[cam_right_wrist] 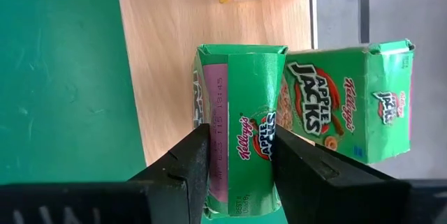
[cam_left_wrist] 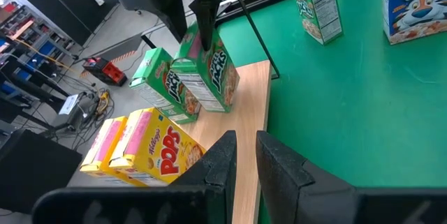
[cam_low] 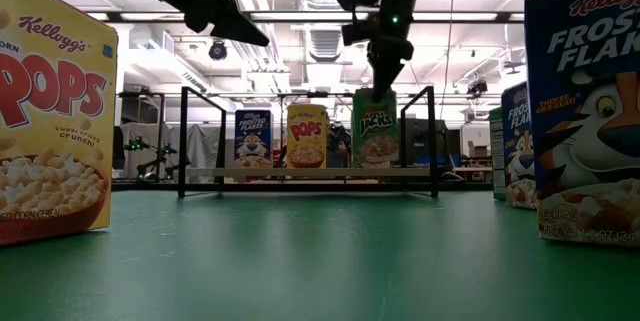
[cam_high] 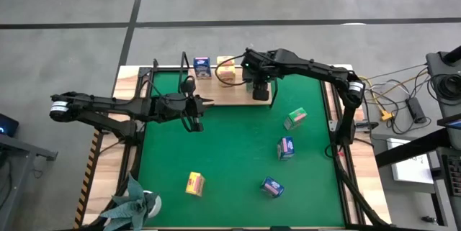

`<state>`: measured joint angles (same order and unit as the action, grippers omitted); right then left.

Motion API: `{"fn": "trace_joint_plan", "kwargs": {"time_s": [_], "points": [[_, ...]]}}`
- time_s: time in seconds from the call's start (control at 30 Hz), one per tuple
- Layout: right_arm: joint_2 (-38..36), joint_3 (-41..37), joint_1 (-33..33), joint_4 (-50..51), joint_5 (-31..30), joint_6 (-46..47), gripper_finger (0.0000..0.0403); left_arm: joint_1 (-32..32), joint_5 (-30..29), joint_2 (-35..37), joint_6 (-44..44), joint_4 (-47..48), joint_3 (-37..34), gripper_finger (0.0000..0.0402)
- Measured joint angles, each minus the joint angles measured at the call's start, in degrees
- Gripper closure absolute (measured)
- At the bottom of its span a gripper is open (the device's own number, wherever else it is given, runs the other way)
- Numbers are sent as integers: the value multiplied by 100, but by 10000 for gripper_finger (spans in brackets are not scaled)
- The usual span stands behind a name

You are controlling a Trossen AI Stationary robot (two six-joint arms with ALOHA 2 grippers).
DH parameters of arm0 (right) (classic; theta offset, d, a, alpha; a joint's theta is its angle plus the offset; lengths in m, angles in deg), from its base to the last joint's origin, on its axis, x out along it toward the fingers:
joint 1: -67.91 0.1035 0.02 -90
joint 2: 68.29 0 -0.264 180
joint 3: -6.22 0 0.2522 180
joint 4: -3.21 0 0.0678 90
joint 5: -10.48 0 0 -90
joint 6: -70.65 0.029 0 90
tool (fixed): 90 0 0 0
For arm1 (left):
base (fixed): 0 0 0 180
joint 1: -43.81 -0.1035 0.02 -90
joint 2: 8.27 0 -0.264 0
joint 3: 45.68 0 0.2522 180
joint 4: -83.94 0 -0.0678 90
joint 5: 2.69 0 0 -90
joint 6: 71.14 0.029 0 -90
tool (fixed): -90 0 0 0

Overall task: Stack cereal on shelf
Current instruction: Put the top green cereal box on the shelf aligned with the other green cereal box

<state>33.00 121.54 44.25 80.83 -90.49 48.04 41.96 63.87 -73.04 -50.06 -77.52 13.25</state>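
The right gripper (cam_right_wrist: pixel 239 158) is clamped on the top of a small green cardboard Apple Jacks cereal box (cam_right_wrist: pixel 241 126), its two dark fingers (cam_right_wrist: pixel 187 165) pressed flat against the box's two broad faces with no gap showing. The box stands upright directly beneath the gripper on the flat light wooden shelf board (cam_high: pixel 216 94); whether its base rests on the wood cannot be told. Just beyond the held box, on the side away from the green mat (cam_high: pixel 230 152), stands a second green Apple Jacks box (cam_right_wrist: pixel 346 102), upright. Farther along the board from the gripper are two yellow-orange Corn Pops boxes (cam_left_wrist: pixel 143 147) lying side by side, and past them a small blue Frosted Flakes box (cam_high: pixel 202 66) standing upright.

The left gripper (cam_left_wrist: pixel 243 155) hovers over the mat just in front of the shelf, level with its left end, its fingers almost together with a narrow slit between them and nothing in it.

On the mat, on the near side of the right gripper and well apart from it, lie a third green box (cam_high: pixel 294 118), two further blue boxes (cam_high: pixel 286 147) (cam_high: pixel 272 186), and a yellow-orange box (cam_high: pixel 195 183) nearer the left arm's side.
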Motion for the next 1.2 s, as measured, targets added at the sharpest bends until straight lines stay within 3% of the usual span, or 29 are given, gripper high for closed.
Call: {"fn": "trace_joint_plan", "kwargs": {"time_s": [0.53,0.77,1.0,1.2], "points": [[-2,-17,-28,-459,44,219,205,5,2,0,-11,2,2,363],[-13,10,-26,-397,42,384,199,3,2,0,-15,2,2,363],[-238,240,54,-428,46,829,226,2,2,0,-17,2,2,363],[-216,176,52,-483,38,1071,312,2,2,0,-17,2,1,363]]}}
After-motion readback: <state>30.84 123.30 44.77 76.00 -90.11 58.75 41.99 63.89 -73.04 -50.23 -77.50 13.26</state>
